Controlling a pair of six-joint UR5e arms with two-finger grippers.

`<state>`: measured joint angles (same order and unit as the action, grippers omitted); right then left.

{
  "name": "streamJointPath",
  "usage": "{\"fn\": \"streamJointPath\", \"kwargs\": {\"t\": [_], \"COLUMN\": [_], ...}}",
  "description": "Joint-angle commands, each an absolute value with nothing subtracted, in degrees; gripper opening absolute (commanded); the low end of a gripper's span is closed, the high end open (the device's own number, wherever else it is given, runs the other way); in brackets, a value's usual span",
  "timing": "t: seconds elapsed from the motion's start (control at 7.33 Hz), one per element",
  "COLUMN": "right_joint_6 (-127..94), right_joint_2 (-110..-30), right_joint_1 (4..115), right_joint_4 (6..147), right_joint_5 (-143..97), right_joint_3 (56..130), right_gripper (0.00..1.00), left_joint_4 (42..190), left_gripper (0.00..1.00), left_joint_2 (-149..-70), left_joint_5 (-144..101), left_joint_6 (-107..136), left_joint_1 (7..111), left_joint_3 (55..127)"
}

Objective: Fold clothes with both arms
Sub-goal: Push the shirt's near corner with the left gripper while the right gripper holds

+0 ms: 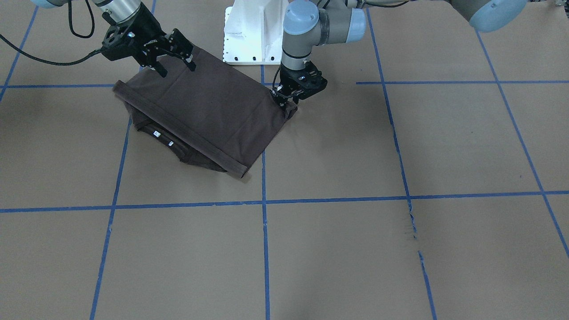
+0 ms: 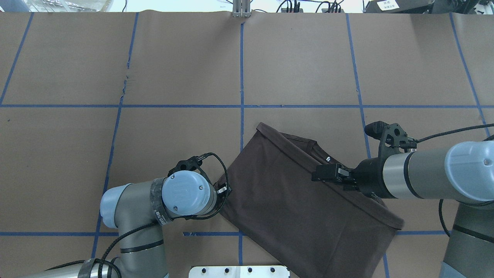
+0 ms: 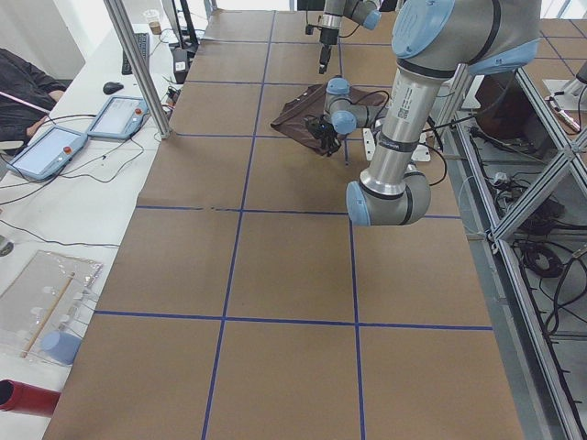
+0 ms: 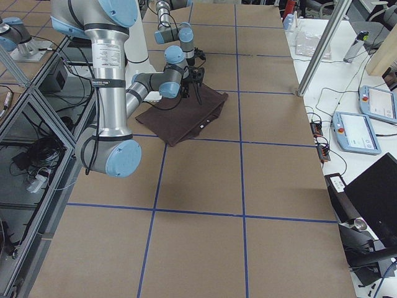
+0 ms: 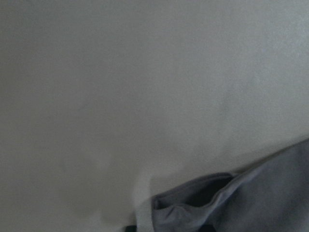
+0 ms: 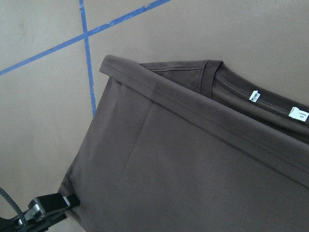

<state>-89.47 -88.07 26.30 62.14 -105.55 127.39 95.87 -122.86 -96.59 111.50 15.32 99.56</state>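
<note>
Tension is what we watch: the brown T-shirt (image 2: 285, 200) lies halved at five o'clock on the table (image 2: 173, 58), left gripper (image 1: 286, 101) closing on its corner, right gripper (image 1: 178, 70) spread above it, so we should keep the fold square.

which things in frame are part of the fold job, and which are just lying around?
Job:
- brown T-shirt
- left claw, at the shirt's corner
- right claw, above the shirt

Lying about:
- white pedestal base
- control pendants on the side bench
- mouse
- red cylinder
</note>
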Motion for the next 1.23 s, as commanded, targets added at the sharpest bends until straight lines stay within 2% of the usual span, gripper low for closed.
{"fn": "streamJointPath", "kwargs": {"t": [0.0, 0.41, 0.68, 1.09], "right_joint_6": [-89.5, -89.5, -89.5, -89.5], "right_joint_2": [-88.2, -88.2, -88.2, -88.1], "right_joint_1": [26.4, 26.4, 26.4, 26.3], "right_joint_4": [62.1, 62.1, 62.1, 62.1], "right_joint_5": [-105.6, -105.5, -105.4, -105.1], "right_joint_3": [127.3, 127.2, 127.3, 127.2], "right_gripper": [1.0, 1.0, 1.0, 1.0], "left_joint_4": [95.8, 95.6, 95.4, 97.4], "left_gripper": [0.0, 0.0, 0.0, 0.0], "left_joint_2": [-122.9, -122.9, -122.9, -126.6], "left_joint_5": [-96.7, -97.2, -97.3, -97.1], "left_joint_6": [109.8, 106.7, 101.5, 90.7], "left_joint_1": [16.3, 20.2, 26.3, 36.7], "left_joint_3": [99.7, 100.0, 99.3, 90.3]}}
